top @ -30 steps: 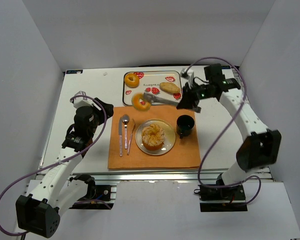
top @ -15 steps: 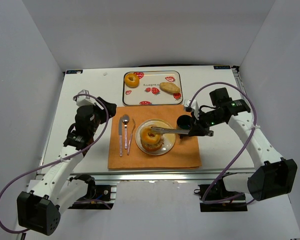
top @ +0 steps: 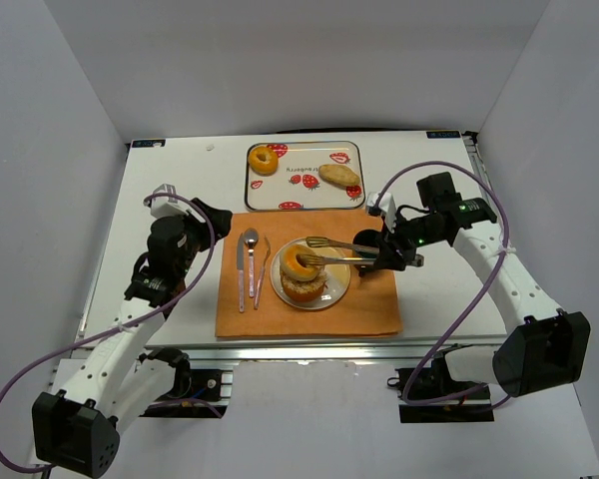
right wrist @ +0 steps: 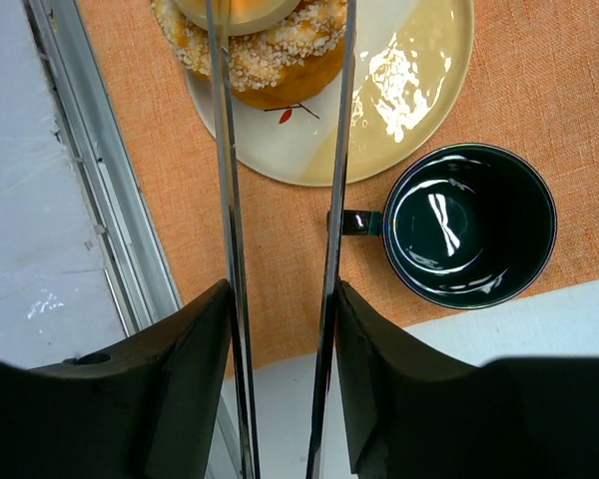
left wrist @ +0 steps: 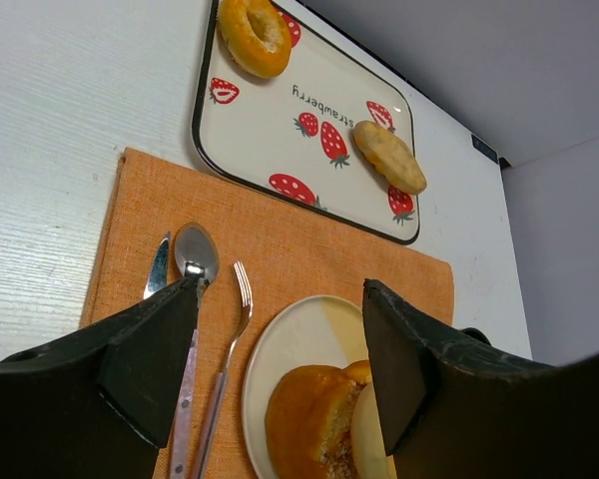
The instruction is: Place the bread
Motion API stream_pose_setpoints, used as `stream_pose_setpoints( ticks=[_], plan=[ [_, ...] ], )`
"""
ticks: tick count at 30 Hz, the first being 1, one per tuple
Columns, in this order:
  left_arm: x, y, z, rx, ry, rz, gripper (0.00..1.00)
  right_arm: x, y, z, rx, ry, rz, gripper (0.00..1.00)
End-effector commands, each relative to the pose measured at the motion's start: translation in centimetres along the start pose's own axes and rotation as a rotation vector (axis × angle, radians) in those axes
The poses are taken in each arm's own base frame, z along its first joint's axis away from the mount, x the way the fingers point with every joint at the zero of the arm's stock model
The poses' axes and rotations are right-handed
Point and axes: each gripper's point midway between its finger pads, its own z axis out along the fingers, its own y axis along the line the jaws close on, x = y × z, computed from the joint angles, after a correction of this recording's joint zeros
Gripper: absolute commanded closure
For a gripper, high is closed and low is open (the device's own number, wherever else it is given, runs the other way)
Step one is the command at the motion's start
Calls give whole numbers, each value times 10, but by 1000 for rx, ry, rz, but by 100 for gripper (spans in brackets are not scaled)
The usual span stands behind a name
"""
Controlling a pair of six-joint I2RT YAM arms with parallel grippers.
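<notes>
White counter [top: 180, 180], overhead view: ring bread [top: 299, 261] sits atop crumbed bun [top: 301, 289], frame centre; right gripper [top: 377, 260] jaws clamp tongs [top: 339, 244]. Left wrist: left gripper [left wrist: 280, 344] jaws wide. Right wrist: tongs straddle only rim of ring bread; judged light, soft, best pinched across outer sides

Two ring doughnuts [top: 264, 160], one oblong roll [top: 338, 175] and one crumbed bun [top: 301, 289] are in view. There is one each of tray [top: 301, 191], plate [top: 337, 284], mug [right wrist: 474, 225], placemat [top: 309, 319], knife [top: 241, 271], spoon [top: 251, 244], fork [top: 263, 271] and tongs [top: 336, 243].
</notes>
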Motion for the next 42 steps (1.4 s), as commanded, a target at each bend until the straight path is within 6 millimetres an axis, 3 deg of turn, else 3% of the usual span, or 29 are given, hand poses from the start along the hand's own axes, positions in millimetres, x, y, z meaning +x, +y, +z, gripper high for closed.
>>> stream_pose_setpoints(
  ticks=[1,10,19,21,23,24,26,27,28,29,30,31,33,34,35,36,37,40,42],
  plan=[
    [-7,-3,-5,12,-23,-9,24,-20,-4,-5,19,-64,-6,50],
    [-8,-5,-1,16,-19,-3,24,-54,1,-22,33,-167,-60,49],
    [-8,-7,1,21,-17,0,24,-74,2,-35,66,-231,-94,50],
    [-9,-8,1,24,-16,0,27,-82,-13,-40,137,-267,-42,56],
    [-7,-9,1,31,-10,0,38,-77,-43,-53,289,-280,57,89],
    [-8,-10,2,38,-10,1,62,-80,-67,-68,397,-335,147,100],
    [-7,-12,2,44,-7,2,89,-61,-103,-86,575,-349,264,100],
    [-7,-12,3,49,-7,4,100,-41,-117,-88,637,-344,339,100],
    [-7,-12,3,50,-6,5,100,-31,-140,-105,742,-399,419,100],
    [-6,-13,3,52,-4,7,100,-7,-160,-120,875,-396,493,100],
    [-5,-13,4,56,1,10,100,25,-168,-111,922,-365,563,100],
    [-4,-13,4,56,5,14,100,39,-182,-123,1006,-386,584,100],
    [-1,-16,5,73,21,22,100,79,-196,-118,1088,-335,646,100],
    [2,-16,7,77,35,26,89,108,-196,-109,1102,-290,699,100],
    [5,-17,8,84,50,29,83,113,-203,-110,1122,-305,686,100],
    [8,-20,8,103,68,33,74,136,-204,-97,1113,-264,725,100],
    [15,-22,10,119,99,33,57,144,-206,-91,1111,-253,733,100],
    [26,-31,10,173,156,41,40,171,-212,-75,1095,-182,770,100],
    [32,-32,12,184,187,45,29,185,-209,-61,1051,-129,785,91]
  ],
)
